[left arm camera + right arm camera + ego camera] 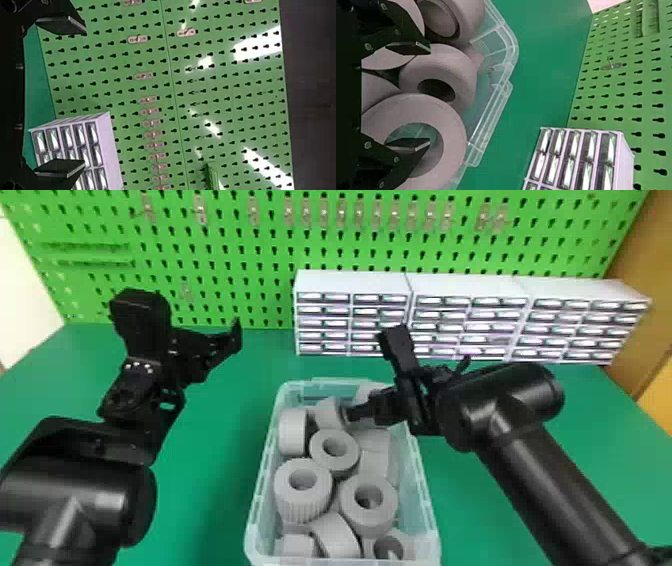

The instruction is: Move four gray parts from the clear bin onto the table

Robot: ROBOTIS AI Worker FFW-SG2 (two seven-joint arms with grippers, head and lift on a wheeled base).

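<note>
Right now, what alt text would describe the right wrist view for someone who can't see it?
The right gripper stands open over gray ring-shaped parts in a clear bin, one finger before a ring's hole. Beyond, turned sideways: green table, white drawer cabinet, green pegboard.

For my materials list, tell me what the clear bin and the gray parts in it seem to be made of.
Clear bin: likely smooth molded plastic; the green table shows through its ribbed wall.
Gray parts: matte, perhaps hard plastic, since they shade softly without metallic glare; rubber remains possible.
</note>
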